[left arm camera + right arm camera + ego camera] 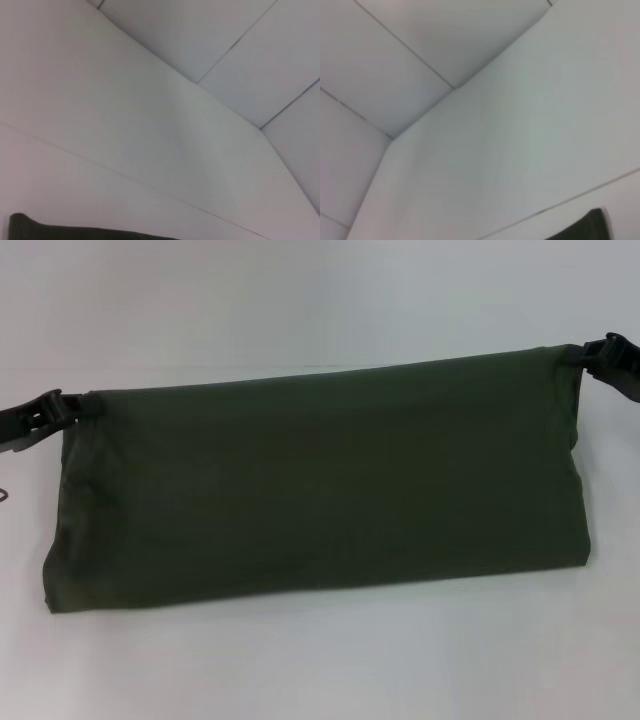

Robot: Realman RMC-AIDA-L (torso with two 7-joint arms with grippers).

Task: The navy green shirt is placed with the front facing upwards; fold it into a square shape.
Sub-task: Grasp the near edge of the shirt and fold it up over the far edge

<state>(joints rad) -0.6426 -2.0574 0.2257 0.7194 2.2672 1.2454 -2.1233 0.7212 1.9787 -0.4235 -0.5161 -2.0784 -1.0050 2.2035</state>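
You have the large dark olive-green cotton shirt (320, 480) spread as a wide folded band across the middle of the head view, plain green side toward the camera, with no lettering showing. Its lower edge rests on the white table surface (320, 660) and runs from the lower left toward the right of the frame; its upper edge is raised and stretched taut between your two grippers. The black left gripper (62, 406) sits at the upper left corner of the cloth, at the left edge of the frame, its fingers pinched together on that corner. The black right gripper (588, 355) sits at the upper right corner, near the top right of the frame, likewise clamped on the fabric, which bunches slightly there. In the left wrist view only a dark strip of the shirt (75, 232) shows along the bottom edge, against white panels. In the right wrist view a small dark corner of cloth (587, 227) shows at the lower right.
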